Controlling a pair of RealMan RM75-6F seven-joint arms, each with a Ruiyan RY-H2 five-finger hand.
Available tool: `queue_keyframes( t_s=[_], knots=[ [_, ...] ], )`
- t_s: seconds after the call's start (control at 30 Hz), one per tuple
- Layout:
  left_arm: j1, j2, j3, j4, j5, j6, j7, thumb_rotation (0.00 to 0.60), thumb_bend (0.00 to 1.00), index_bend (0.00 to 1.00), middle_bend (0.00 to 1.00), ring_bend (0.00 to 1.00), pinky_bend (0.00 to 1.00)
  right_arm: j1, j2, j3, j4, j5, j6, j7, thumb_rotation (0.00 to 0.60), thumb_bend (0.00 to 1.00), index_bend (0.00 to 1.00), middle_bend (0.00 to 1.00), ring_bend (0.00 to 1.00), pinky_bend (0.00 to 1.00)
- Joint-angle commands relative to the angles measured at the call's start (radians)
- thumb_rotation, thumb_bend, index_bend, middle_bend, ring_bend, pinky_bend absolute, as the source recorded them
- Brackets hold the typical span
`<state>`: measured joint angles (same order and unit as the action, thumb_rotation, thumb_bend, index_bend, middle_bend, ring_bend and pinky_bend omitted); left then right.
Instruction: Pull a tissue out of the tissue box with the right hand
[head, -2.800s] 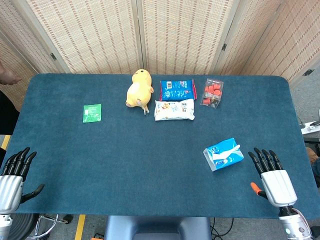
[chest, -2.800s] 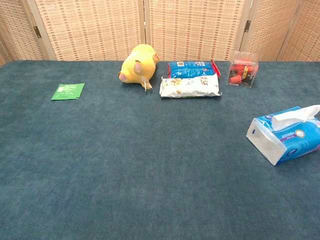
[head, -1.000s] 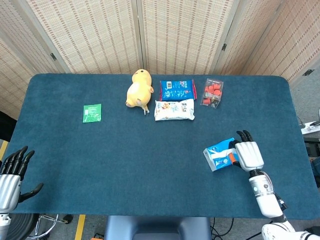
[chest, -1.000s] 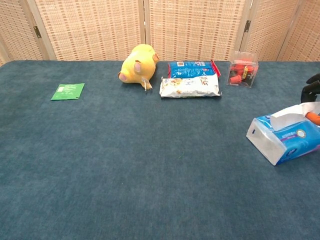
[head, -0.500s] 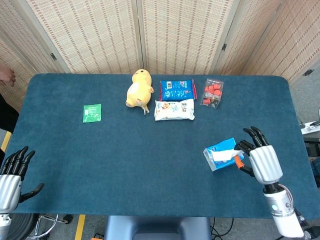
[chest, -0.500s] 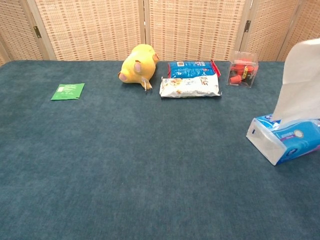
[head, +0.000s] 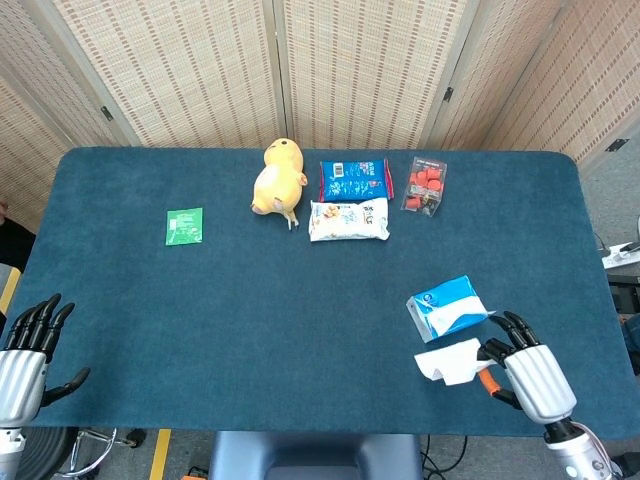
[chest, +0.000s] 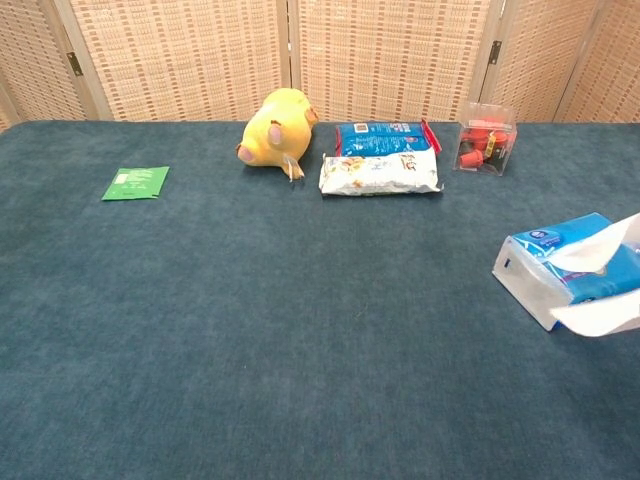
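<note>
The right hand pinches the tissue, now free of the tissue box & near the table edge. Left hand rests w/ fingers spread, holding nothing. To finish well, it should keep a light pinch & lay the tissue flat before letting go

A wide stretch of the dark blue felt-covered table lies bare between the two hands. Obstacles cluster along the far edge: a yellow plush chick, a blue snack packet, a white wipes pack and a clear box of red pieces. A flat green sachet lies well apart, left. Near the right front, the blue tissue box and a loose white tissue are apart.
</note>
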<state>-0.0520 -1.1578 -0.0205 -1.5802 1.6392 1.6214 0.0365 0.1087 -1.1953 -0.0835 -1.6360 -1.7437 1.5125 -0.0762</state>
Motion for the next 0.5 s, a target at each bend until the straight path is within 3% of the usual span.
queue_keyframes(
  t_s=[0.03, 0.1, 0.17, 0.33, 0.4, 0.5],
  knots=[
    [0.0, 0.001, -0.001, 0.0, -0.001, 0.001, -0.002, 0.6, 0.25, 0.0, 0.0, 0.0, 0.14, 0.002, -0.001, -0.007, 0.005, 0.036, -0.048, -0.025, 0.6, 0.41, 0.69, 0.51, 0.16, 0.14],
    [0.001, 0.002, 0.0, 0.0, -0.001, 0.001, -0.003, 0.6, 0.25, 0.0, 0.0, 0.0, 0.14, 0.005, 0.007, -0.009, -0.008, 0.054, -0.073, -0.042, 0.6, 0.41, 0.68, 0.46, 0.14, 0.13],
    [0.0, 0.002, 0.0, 0.0, 0.0, 0.001, -0.004, 0.6, 0.25, 0.0, 0.0, 0.0, 0.14, 0.007, 0.015, -0.009, -0.019, 0.063, -0.086, -0.054, 0.6, 0.4, 0.56, 0.37, 0.08, 0.1],
    [0.0, 0.0, 0.001, 0.003, 0.0, -0.002, -0.003, 0.6, 0.25, 0.0, 0.0, 0.0, 0.14, 0.01, 0.037, -0.01, -0.038, 0.087, -0.119, -0.098, 0.6, 0.22, 0.07, 0.03, 0.0, 0.0],
    [0.0, 0.0, 0.001, 0.003, 0.001, 0.0, -0.003, 0.6, 0.25, 0.0, 0.0, 0.0, 0.14, 0.009, 0.039, -0.005, -0.044, 0.093, -0.12, -0.114, 0.6, 0.16, 0.0, 0.0, 0.0, 0.0],
    [0.0, 0.0, 0.0, 0.002, 0.001, 0.001, -0.003, 0.6, 0.25, 0.0, 0.0, 0.0, 0.14, 0.007, 0.042, -0.003, -0.05, 0.098, -0.124, -0.126, 0.6, 0.12, 0.0, 0.0, 0.0, 0.0]
  ],
)
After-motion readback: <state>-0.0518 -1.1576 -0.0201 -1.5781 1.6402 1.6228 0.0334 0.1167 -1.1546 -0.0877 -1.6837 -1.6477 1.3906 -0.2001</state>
